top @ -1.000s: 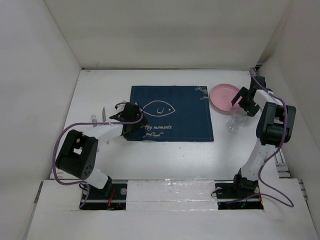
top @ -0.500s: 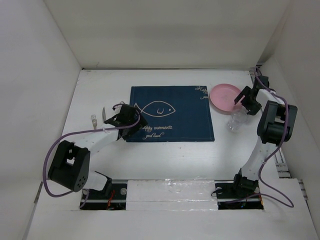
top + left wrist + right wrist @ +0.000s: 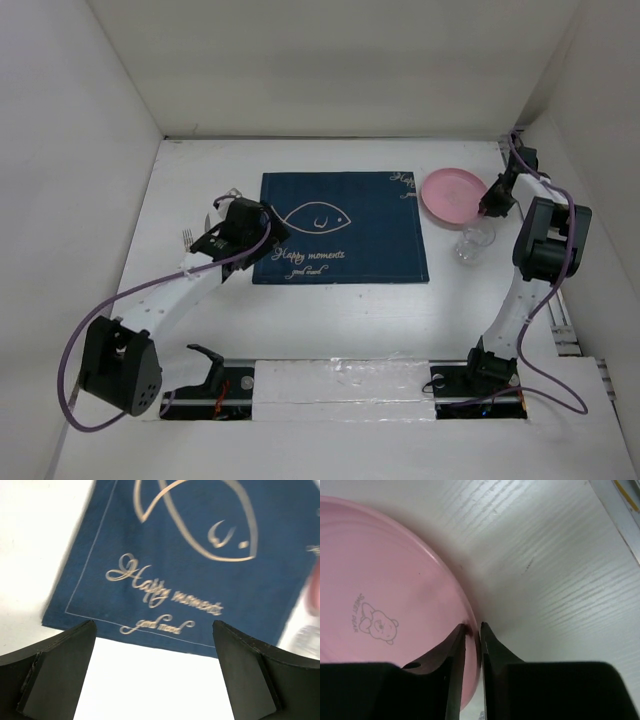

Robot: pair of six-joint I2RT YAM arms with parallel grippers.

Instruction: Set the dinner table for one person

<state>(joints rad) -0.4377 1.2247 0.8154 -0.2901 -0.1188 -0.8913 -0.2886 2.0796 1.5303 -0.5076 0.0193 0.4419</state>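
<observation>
The white dinner table (image 3: 340, 310) carries a navy placemat (image 3: 340, 225) with a gold fish drawing, also seen in the left wrist view (image 3: 200, 580). A pink plate (image 3: 450, 193) with a small bear print (image 3: 375, 625) lies at the mat's right. My right gripper (image 3: 472, 629) is shut on the plate's right rim, one finger inside and one outside. A clear glass (image 3: 476, 241) stands just in front of the plate. A fork (image 3: 187, 238) lies left of the mat. My left gripper (image 3: 155, 645) hangs open above the mat's near left corner, holding nothing.
White walls enclose the table on the left, back and right. A metal rail (image 3: 620, 510) runs along the right edge beside the plate. Both arm bases sit at the near edge. A purple cable (image 3: 150, 290) trails along the left arm.
My right gripper has moved onto the plate's right rim and shut on it. The left arm has stretched out, carrying its open gripper up over the mat's left edge.
</observation>
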